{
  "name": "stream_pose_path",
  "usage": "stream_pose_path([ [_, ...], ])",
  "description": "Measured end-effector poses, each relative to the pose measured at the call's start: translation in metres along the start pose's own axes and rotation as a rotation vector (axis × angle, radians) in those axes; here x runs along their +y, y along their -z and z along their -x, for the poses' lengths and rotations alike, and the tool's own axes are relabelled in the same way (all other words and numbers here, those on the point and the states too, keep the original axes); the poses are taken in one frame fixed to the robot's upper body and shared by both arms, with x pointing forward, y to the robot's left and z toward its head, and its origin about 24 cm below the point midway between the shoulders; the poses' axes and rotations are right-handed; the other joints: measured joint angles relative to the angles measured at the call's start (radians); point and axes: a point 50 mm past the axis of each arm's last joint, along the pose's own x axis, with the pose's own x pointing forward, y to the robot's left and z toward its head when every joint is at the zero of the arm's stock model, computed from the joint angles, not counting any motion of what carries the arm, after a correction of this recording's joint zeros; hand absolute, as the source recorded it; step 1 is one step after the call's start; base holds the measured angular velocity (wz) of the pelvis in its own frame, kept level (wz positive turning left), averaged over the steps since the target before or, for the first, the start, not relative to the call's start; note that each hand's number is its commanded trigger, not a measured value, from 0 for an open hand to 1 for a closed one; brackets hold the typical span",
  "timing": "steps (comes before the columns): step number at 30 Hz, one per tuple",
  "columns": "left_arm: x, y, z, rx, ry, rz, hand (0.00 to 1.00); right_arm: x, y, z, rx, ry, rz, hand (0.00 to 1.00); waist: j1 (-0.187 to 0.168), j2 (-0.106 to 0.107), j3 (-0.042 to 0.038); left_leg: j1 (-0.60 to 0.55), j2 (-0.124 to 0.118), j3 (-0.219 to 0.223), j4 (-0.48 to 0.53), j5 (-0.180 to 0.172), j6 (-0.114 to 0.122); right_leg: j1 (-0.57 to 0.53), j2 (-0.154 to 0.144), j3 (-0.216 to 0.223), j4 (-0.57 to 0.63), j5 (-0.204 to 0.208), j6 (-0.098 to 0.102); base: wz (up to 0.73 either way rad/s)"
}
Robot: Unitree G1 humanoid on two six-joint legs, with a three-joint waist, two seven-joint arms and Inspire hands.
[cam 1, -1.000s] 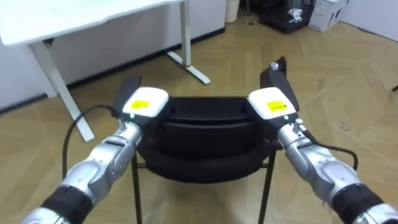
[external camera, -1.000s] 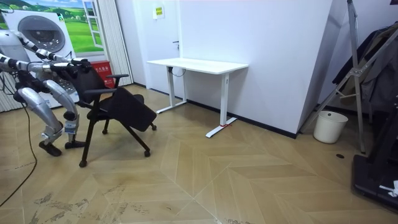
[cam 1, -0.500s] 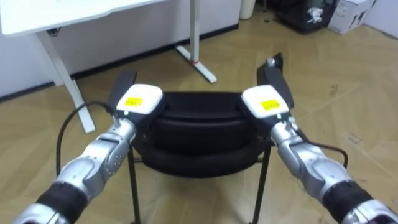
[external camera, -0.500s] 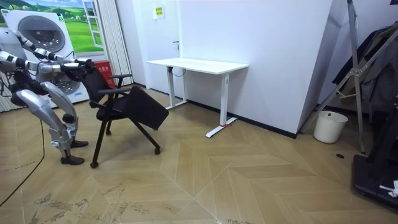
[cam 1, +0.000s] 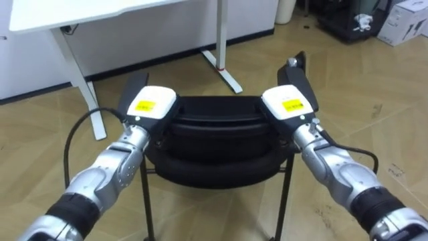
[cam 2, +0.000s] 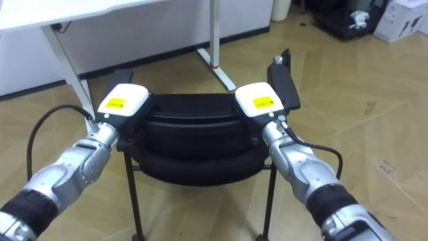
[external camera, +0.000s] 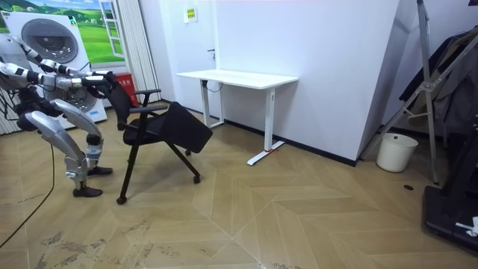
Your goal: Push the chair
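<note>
A black chair (cam 1: pixel 214 134) sits mid-frame in the head views, its back toward the robot. In the room view it stands left of centre, between the robot and a white bench (external camera: pixel 237 77) against the wall, with its seat sloping down away from the robot. The left robot hand (cam 1: pixel 150 106) lies on the left top corner of the chair back and the right robot hand (cam 1: pixel 289 105) on the right top corner. Whether either one clasps the back or only presses on it cannot be told, because the white hand-backs cover the contact. Both contacts are high on the back, yet the chair rolls forward on its casters under the push rather than tipping. Uneven pressure from the two sides would probably swing it off line. The bench foot (cam 1: pixel 227 79) lies on the floor just ahead, at upper centre of the frame, and a chair leg could catch on it if the push runs straight on. A hand gripping loosely could also slip off the rounded top edge. As for containers, a white bin (external camera: pixel 396 153) stands by the wall at the room view's lower right; its inside is hidden. A white box (cam 1: pixel 404 23) sits at the upper right of the head view, contents unseen.
</note>
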Motion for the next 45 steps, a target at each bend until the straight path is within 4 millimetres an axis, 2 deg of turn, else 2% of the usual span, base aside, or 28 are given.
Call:
stream_pose_path([
  [2,0.002,0.0,-0.001,-0.007,-0.003,-0.012,1.0,0.001,0.0,0.001,0.006,0.006,-0.005,1.0,0.001,-0.001,-0.0023,0.003,-0.033,-0.011,-0.118,0.063,0.017,0.006,-0.006,-0.02,-0.006,-0.001,0.011,-0.02],
  [5,0.005,0.002,-0.001,-0.004,-0.018,-0.023,1.0,-0.001,-0.002,0.0,0.008,0.024,-0.004,1.0,-0.008,-0.005,-0.0058,0.013,-0.061,-0.015,-0.175,0.108,0.017,0.011,-0.013,-0.02,-0.032,0.006,0.035,0.06],
  [8,0.005,0.0,-0.001,-0.001,-0.029,-0.022,1.0,-0.002,0.0,0.001,0.011,0.032,0.007,1.0,-0.013,-0.007,-0.0063,0.039,-0.075,-0.002,-0.23,0.13,0.029,0.026,-0.013,-0.002,-0.069,0.019,0.057,0.07],
  [12,0.008,0.0,-0.002,0.001,-0.043,-0.021,1.0,-0.004,-0.002,0.0,0.003,0.043,0.01,1.0,-0.003,-0.004,-0.0075,0.056,-0.088,0.001,-0.234,0.131,0.032,0.041,-0.011,0.025,-0.083,0.018,0.067,-0.12],
  [14,0.005,0.0,0.002,0.01,-0.043,-0.017,1.0,-0.004,-0.003,0.0,0.0,0.048,0.016,1.0,-0.003,-0.004,-0.0074,0.071,-0.097,0.018,-0.236,0.123,0.054,0.053,-0.028,0.031,-0.082,-0.002,0.103,-0.06],
  [16,0.004,0.0,0.003,0.013,-0.041,-0.015,1.0,-0.004,-0.004,0.0,-0.001,0.048,0.019,1.0,-0.003,-0.006,-0.0105,0.09,-0.108,0.033,-0.235,0.115,0.066,0.071,-0.049,0.03,-0.08,-0.012,0.127,-0.05],
  [18,0.004,0.0,0.003,0.014,-0.04,-0.016,1.0,-0.003,-0.004,0.001,0.001,0.046,0.02,1.0,-0.004,-0.017,-0.0122,0.114,-0.129,0.06,-0.233,0.096,0.08,0.082,-0.089,0.03,-0.047,-0.034,0.179,0.0],
  [19,0.003,-0.001,0.003,0.015,-0.038,-0.013,1.0,-0.003,-0.004,0.001,0.005,0.046,0.018,1.0,-0.008,-0.024,-0.0145,0.13,-0.145,0.079,-0.213,0.065,0.092,0.079,-0.129,0.022,0.023,-0.043,0.212,0.0],
  [20,0.002,-0.001,0.003,0.017,-0.036,-0.008,1.0,-0.003,-0.005,0.0,0.011,0.045,0.017,1.0,-0.007,-0.027,-0.0111,0.137,-0.157,0.087,-0.162,0.022,0.1,0.053,-0.165,0.006,0.132,-0.022,0.199,-0.04],
  [21,0.001,-0.002,0.003,0.018,-0.032,-0.005,1.0,-0.003,-0.005,0.0,0.014,0.042,0.018,1.0,-0.005,-0.025,-0.0096,0.14,-0.16,0.088,-0.133,-0.001,0.104,0.04,-0.181,0.002,0.187,-0.002,0.185,-0.12],
  [22,0.0,-0.003,0.002,0.018,-0.026,0.001,1.0,-0.002,-0.004,0.0,0.02,0.037,0.018,1.0,-0.005,-0.007,-0.0076,0.148,-0.149,0.083,-0.081,-0.047,0.11,0.014,-0.206,-0.009,0.29,0.048,0.169,-0.1],
  [23,-0.002,-0.004,0.003,0.019,-0.02,0.005,1.0,0.001,-0.003,0.001,0.026,0.024,0.017,1.0,-0.004,0.01,0.002,0.163,-0.145,0.073,-0.05,-0.084,0.11,-0.013,-0.232,-0.012,0.377,0.116,0.145,-0.05],
  [24,-0.003,-0.004,0.002,0.018,-0.018,0.004,1.0,0.002,-0.003,0.002,0.028,0.022,0.015,1.0,-0.006,0.014,0.0028,0.17,-0.143,0.068,-0.041,-0.097,0.112,-0.025,-0.236,-0.007,0.413,0.153,0.138,0.05],
  [25,0.0,-0.006,-0.001,0.006,-0.02,0.002,1.0,0.004,-0.002,0.003,0.034,0.016,0.013,1.0,-0.01,0.021,0.0032,0.184,-0.142,0.046,-0.025,-0.12,0.117,-0.062,-0.234,0.012,0.467,0.232,0.133,0.08],
  [27,0.002,-0.002,-0.001,0.001,-0.025,-0.012,1.0,0.006,-0.004,0.004,0.04,0.023,0.001,1.0,0.0,0.036,0.0015,0.202,-0.138,0.005,-0.026,-0.138,0.116,-0.091,-0.201,0.026,0.473,0.198,0.145,0.06],
  [28,0.005,0.001,-0.001,0.0,-0.028,-0.023,1.0,0.007,-0.008,0.003,0.037,0.029,-0.007,1.0,-0.001,0.042,0.005,0.215,-0.127,-0.017,-0.033,-0.143,0.111,-0.105,-0.173,0.013,0.427,0.147,0.145,0.24],
  [29,0.005,0.004,0.0,0.002,-0.027,-0.032,1.0,0.008,-0.011,0.003,0.036,0.031,-0.016,1.0,-0.009,0.041,0.0067,0.231,-0.126,-0.042,-0.049,-0.144,0.106,-0.105,-0.155,-0.003,0.322,0.123,0.149,0.35],
  [30,0.006,0.005,0.0,0.003,-0.029,-0.035,1.0,0.008,-0.013,0.003,0.034,0.035,-0.018,1.0,-0.013,0.04,0.0064,0.237,-0.126,-0.053,-0.055,-0.146,0.101,-0.104,-0.145,-0.006,0.249,0.121,0.151,0.51],
  [31,0.007,0.007,0.0,0.007,-0.03,-0.036,1.0,0.007,-0.015,0.002,0.03,0.042,-0.019,1.0,-0.022,0.039,0.0057,0.246,-0.126,-0.071,-0.061,-0.152,0.092,-0.098,-0.129,-0.005,0.097,0.128,0.153,0.51],
  [32,0.007,0.007,0.001,0.009,-0.032,-0.034,1.0,0.006,-0.016,0.002,0.027,0.05,-0.018,1.0,-0.025,0.034,0.0076,0.255,-0.127,-0.087,-0.061,-0.164,0.081,-0.088,-0.122,-0.002,-0.049,0.154,0.142,0.52],
  [33,0.007,0.008,0.0,0.01,-0.032,-0.035,1.0,0.005,-0.016,0.002,0.025,0.051,-0.017,1.0,-0.026,0.026,0.0079,0.262,-0.128,-0.09,-0.061,-0.173,0.075,-0.082,-0.121,0.004,-0.102,0.169,0.143,0.51],
  [34,0.007,0.008,0.001,0.013,-0.034,-0.033,1.0,0.005,-0.017,0.001,0.023,0.05,-0.015,1.0,-0.024,0.007,0.008,0.273,-0.125,-0.11,-0.054,-0.19,0.055,-0.073,-0.114,0.005,-0.105,0.21,0.121,0.52],
  [35,0.009,0.008,0.0,0.016,-0.044,-0.029,1.0,0.003,-0.015,0.0,0.026,0.056,-0.01,1.0,-0.023,0.006,-0.0016,0.275,-0.113,-0.117,-0.047,-0.195,0.023,-0.064,-0.102,-0.015,-0.09,0.203,0.083,0.5],
  [36,0.01,0.007,-0.001,0.018,-0.05,-0.025,1.0,0.0,-0.013,-0.001,0.027,0.061,-0.005,1.0,-0.022,0.01,-0.002,0.276,-0.102,-0.116,-0.05,-0.196,0.013,-0.062,-0.097,-0.025,-0.084,0.192,0.072,0.34],
  [38,0.014,0.003,-0.006,0.027,-0.075,-0.009,1.0,-0.013,-0.012,-0.009,0.021,0.087,0.011,1.0,-0.008,0.016,0.0045,0.281,-0.067,-0.08,-0.069,-0.183,-0.014,-0.068,-0.088,-0.04,-0.061,0.168,0.043,0.16],
  [40,0.017,-0.001,-0.009,0.027,-0.089,-0.006,1.0,-0.019,-0.006,-0.011,0.023,0.095,0.028,1.0,0.002,0.016,0.0075,0.281,-0.051,-0.061,-0.075,-0.179,-0.022,-0.073,-0.084,-0.05,-0.045,0.141,0.034,0.14],
  [43,0.019,0.0,-0.01,0.034,-0.106,-0.006,1.0,-0.023,-0.004,-0.012,0.02,0.095,0.038,1.0,0.003,0.014,0.0062,0.295,-0.033,-0.056,-0.101,-0.169,-0.038,-0.064,-0.08,-0.076,-0.029,0.088,0.032,0.2],
  [45,0.019,0.001,-0.01,0.037,-0.106,-0.007,1.0,-0.023,-0.005,-0.012,0.018,0.087,0.035,1.0,0.006,0.011,0.006,0.294,-0.019,-0.055,-0.065,-0.167,-0.04,-0.053,-0.07,-0.078,-0.016,0.063,0.024,0.18],
])
